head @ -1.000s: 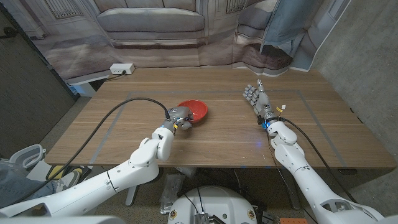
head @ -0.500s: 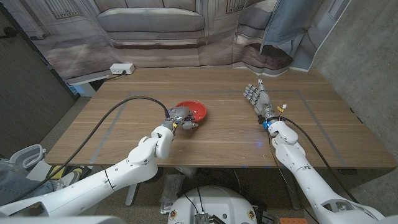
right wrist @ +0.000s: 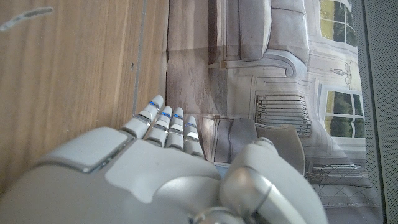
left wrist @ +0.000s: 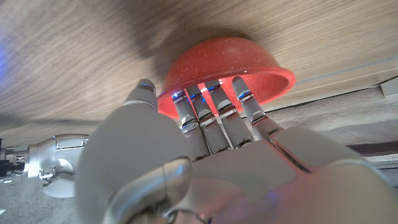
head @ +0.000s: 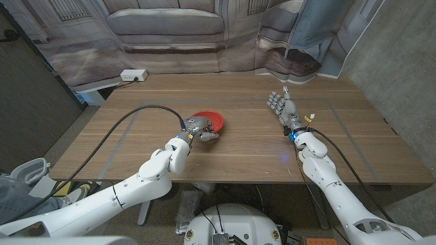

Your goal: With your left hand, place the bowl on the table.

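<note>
Bowl [head: 209,122] has edged toward nine o'clock with the left hand [head: 198,129] clamped on its rim, so release looks close.

left robot hand [head: 197,129] covers near rim of red bowl [head: 212,121]; grip on it unclear.

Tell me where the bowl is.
In the head view the bowl sits left of the table's middle, at the left robot hand's fingertips, well apart from the right robot hand.
</note>
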{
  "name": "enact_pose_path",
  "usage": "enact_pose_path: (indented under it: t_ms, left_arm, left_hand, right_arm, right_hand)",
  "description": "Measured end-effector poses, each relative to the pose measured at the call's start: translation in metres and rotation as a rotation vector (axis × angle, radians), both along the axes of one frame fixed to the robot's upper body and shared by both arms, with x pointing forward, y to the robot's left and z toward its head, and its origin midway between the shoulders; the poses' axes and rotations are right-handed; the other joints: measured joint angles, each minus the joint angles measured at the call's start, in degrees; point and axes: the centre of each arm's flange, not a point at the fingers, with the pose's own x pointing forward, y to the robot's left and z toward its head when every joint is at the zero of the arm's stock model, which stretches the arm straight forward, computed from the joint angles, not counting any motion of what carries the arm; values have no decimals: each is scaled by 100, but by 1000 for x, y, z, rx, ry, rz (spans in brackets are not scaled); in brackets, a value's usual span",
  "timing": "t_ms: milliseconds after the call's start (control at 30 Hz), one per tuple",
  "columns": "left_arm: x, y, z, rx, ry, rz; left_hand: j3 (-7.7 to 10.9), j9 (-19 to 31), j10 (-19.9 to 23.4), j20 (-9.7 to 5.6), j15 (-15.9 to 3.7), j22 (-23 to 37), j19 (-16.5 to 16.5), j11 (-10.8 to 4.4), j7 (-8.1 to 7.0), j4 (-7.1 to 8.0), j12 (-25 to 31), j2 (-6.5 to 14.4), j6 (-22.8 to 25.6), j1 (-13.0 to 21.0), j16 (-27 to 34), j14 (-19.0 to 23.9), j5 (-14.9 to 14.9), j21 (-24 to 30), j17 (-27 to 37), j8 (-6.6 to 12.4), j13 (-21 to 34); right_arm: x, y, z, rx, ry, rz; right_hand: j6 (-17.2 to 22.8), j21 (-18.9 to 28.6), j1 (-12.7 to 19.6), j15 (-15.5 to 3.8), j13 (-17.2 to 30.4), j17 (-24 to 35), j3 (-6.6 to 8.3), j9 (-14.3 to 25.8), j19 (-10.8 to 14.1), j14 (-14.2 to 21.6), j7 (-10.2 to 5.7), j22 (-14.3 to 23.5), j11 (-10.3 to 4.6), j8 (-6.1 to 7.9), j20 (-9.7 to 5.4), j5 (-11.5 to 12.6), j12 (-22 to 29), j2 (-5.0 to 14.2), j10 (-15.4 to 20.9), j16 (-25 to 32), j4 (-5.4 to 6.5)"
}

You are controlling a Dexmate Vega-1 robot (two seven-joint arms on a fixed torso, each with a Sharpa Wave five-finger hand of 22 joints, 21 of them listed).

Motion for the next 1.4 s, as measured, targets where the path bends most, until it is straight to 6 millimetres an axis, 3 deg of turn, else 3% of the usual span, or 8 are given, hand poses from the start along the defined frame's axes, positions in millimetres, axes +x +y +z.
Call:
enact_pose_path:
  t_ms: [133,367,467,633,767,933,1400]
  left_arm:
    - [-1,1,0,0,-3,8]
    - [-2,0,0,0,-6,13]
    - [-2,0,0,0,-8,14]
    - [-2,0,0,-1,-9,13]
    - [-2,-1,1,-1,-11,13]
    - [-1,-1,2,-3,-10,12]
    - [-5,0,9,-6,-10,0]
  left_hand:
    - [-23,12,-516,87,99,5,-156,29,-64,70,-78,-44,-481,-44,0,-517,87,-109,-221,-282,-90]
    - [-45,26,-986,107,151,4,-176,101,-73,92,-82,-34,-958,-56,0,-960,186,-162,-400,-539,-176]
    - [-69,47,-1171,75,163,4,-209,121,-60,116,-82,-32,-1178,-114,0,-1129,202,-190,-467,-654,-221]
    - [-129,53,-1504,146,190,4,-279,171,-7,176,-82,-38,-1605,-204,25,-1417,273,-252,-592,-864,-295]
    - [-157,80,-1602,146,185,4,-279,174,97,204,-82,-21,-2000,-220,68,-1482,297,-252,-675,-1057,-344]
    - [-157,79,-1624,123,185,4,-255,194,191,204,-82,-21,-2163,-220,69,-1481,318,-252,-720,-1123,-362]
    - [-181,79,-1715,123,185,31,-255,223,160,227,-82,-6,-2194,-296,108,-1481,339,-287,-784,-1144,-414]
  right_arm:
    - [0,0,0,-1,0,2]
    - [0,0,-1,-3,1,4]
    - [0,0,-1,-3,1,4]
    - [0,-1,0,-3,1,3]
    - [0,-2,0,-3,1,2]
    - [0,-3,-1,-1,1,0]
    - [-1,-5,-2,6,1,-3]
  right_hand:
    - [-2,0,0,0,0,0,-24,0,0,0,-2,0,0,0,0,0,0,0,0,0,-24]
    - [-3,0,0,0,0,0,-24,0,0,0,-3,0,0,0,0,0,0,0,0,0,-24]
    - [-3,0,0,0,0,0,-24,0,0,0,-3,0,0,0,0,0,0,0,0,0,-24]
    - [-3,0,0,0,0,0,-24,0,0,0,-3,-1,0,0,0,0,0,0,0,0,-24]
    - [-3,0,0,0,0,0,-24,0,0,0,-3,-1,0,0,0,0,0,0,0,0,-24]
    - [-4,-44,0,0,0,0,-24,0,0,0,-4,-1,0,0,0,0,0,0,0,0,-24]
    - [-4,-44,0,0,0,0,-24,0,-1,0,-4,-1,0,0,0,0,0,0,0,0,-24]
